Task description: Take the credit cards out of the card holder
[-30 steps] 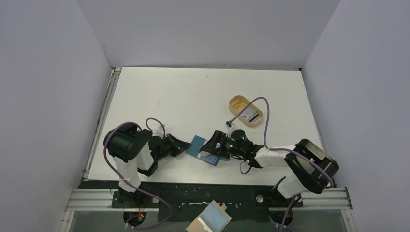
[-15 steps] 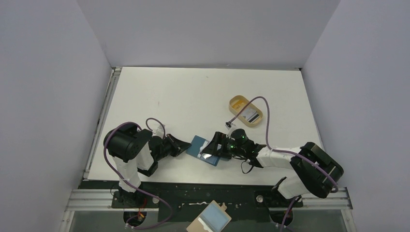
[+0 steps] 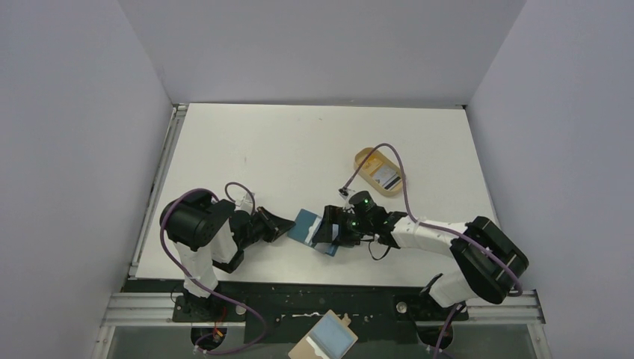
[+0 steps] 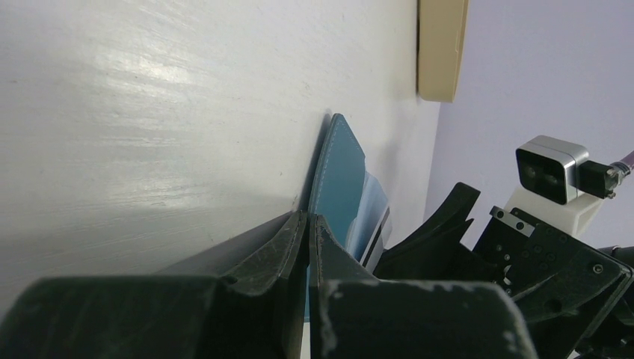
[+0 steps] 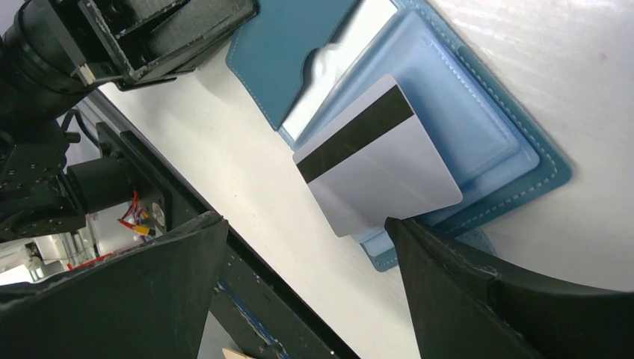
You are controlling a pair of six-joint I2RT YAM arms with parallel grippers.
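The teal-blue card holder (image 3: pixel 305 226) lies open on the table near the front edge. My left gripper (image 3: pixel 288 225) is shut on its left flap; the left wrist view shows the fingers (image 4: pixel 308 224) pinching the teal flap (image 4: pixel 340 168). My right gripper (image 3: pixel 333 229) hovers over the holder, wide open. In the right wrist view a pale credit card with a dark stripe (image 5: pixel 377 176) lies on top of the light-blue pocket (image 5: pixel 478 127), just ahead of the open gripper (image 5: pixel 305 222). Another pale card edge (image 5: pixel 351 41) shows in a pocket.
A tan oval tray (image 3: pixel 369 159) stands behind and right of the holder with a card (image 3: pixel 386 178) in it. A tan board with a light-blue rectangle (image 3: pixel 327 340) lies below the table's front rail (image 3: pixel 299 288). Purple cables loop above both arms.
My right gripper has moved a little toward the front over the holder, now partly covering the pale card that showed before. The left gripper and the holder have stayed put.
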